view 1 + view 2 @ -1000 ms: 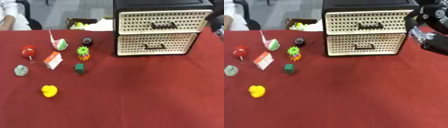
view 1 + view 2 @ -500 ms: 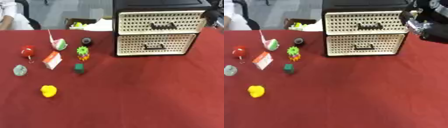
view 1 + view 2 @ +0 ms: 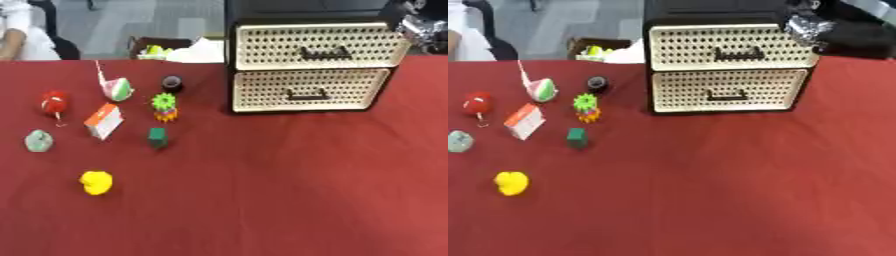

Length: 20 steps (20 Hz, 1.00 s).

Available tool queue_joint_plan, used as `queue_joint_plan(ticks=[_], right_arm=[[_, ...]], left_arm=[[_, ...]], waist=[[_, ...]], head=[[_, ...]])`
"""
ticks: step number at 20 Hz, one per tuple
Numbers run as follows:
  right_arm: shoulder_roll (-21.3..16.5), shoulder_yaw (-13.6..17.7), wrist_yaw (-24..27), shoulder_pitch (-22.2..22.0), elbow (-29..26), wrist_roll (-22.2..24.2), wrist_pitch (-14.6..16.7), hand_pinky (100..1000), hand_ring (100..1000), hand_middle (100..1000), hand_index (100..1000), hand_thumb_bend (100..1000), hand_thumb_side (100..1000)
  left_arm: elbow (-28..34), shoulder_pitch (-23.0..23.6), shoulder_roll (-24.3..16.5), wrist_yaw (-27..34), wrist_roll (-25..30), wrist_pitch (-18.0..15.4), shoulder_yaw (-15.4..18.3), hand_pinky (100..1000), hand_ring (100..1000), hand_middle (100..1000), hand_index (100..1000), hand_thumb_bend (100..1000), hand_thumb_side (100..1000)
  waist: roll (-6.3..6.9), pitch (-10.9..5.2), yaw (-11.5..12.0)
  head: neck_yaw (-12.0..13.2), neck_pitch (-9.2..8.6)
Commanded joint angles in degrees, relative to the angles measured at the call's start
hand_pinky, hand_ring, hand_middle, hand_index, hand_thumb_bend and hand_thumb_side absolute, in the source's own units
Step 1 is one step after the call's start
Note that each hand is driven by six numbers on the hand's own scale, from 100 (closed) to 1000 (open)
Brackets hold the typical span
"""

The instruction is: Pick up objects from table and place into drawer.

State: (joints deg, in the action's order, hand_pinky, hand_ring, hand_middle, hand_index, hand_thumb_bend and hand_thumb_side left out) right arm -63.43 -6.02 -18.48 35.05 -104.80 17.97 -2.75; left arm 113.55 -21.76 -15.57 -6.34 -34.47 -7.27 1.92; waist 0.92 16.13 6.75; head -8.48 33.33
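Drawers of a two-tier perforated cabinet [image 3: 311,67] stand closed at the far side of a red-covered desk [image 3: 262,200], as the robot's right hand [image 3: 808,27] reaches in from the upper right to the top drawer's [image 3: 728,52] right corner. Whether its fingers are curled or straight cannot be made out from here; they appear to hold nothing. The left hand is out of sight.

Small objects wait in a loose cluster on the desk's left half, well apart from the cabinet: a yellow duck-like toy [image 3: 95,182] nearest the robot, a green cube [image 3: 157,137], a small orange-and-white box [image 3: 103,120], a pale green lump [image 3: 38,141], a red ball-shaped piece [image 3: 54,101], a green spiky toy [image 3: 164,106], a red-and-green cone-topped piece [image 3: 115,87] and a dark round item [image 3: 172,83].

Opening comes first, by the look of it. The hand would do well to shift left to the dark handle [image 3: 738,52] at the drawer's centre, hook it squarely and pull straight toward the robot, so the light cabinet does not slide or twist.
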Motion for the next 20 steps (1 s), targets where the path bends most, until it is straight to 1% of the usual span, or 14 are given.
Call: queue_joint_plan(ticks=[1, 7, 10, 15, 17, 20], right_arm=[[0.20, -0.81, -1.03, 2.71, 2.63, 1.80, 0.71, 100, 100, 100, 714, 100, 1000], [2.98, -2.84, -1.25, 6.77, 7.71, 4.60, 1.81, 100, 100, 100, 728, 100, 1000], [3.94, -3.31, -0.95, 7.99, 9.09, 5.95, 1.55, 100, 100, 100, 734, 100, 1000], [4.77, -3.32, 0.04, 8.76, 8.94, 7.88, 0.46, 100, 100, 100, 751, 100, 1000], [4.94, -3.35, 1.21, 8.73, 8.58, 9.09, -0.23, 100, 100, 100, 769, 100, 1000], [5.17, -3.13, 3.56, 8.64, 7.75, 10.82, -1.27, 100, 100, 100, 773, 100, 1000]], left_arm=[[1.04, -0.83, -1.46, 0.28, 0.39, -0.07, -0.06, 469, 583, 615, 776, 100, 822], [1.04, -0.98, -1.43, 0.38, 0.56, -0.08, -0.20, 469, 583, 615, 776, 100, 820], [1.04, -1.00, -1.43, 0.40, 0.59, -0.09, -0.21, 469, 583, 615, 776, 100, 820], [1.04, -1.00, -1.36, 0.38, 0.59, -0.07, -0.20, 469, 583, 615, 775, 100, 821], [1.04, -1.00, -1.31, 0.39, 0.61, -0.05, -0.21, 469, 583, 615, 775, 100, 821], [1.04, -1.00, -1.28, 0.40, 0.57, -0.03, -0.18, 469, 583, 615, 775, 100, 821]], waist=[[-0.11, -0.83, 0.20], [-0.12, -0.73, 0.60], [-0.10, -0.71, 0.67], [-0.16, -0.66, 0.56], [-0.21, -0.65, 0.53], [-0.24, -0.64, 0.51]], head=[[-0.45, -0.84], [-0.88, -1.13], [-0.98, -1.13], [-0.90, -1.09], [-0.86, -1.10], [-0.72, -1.08]])
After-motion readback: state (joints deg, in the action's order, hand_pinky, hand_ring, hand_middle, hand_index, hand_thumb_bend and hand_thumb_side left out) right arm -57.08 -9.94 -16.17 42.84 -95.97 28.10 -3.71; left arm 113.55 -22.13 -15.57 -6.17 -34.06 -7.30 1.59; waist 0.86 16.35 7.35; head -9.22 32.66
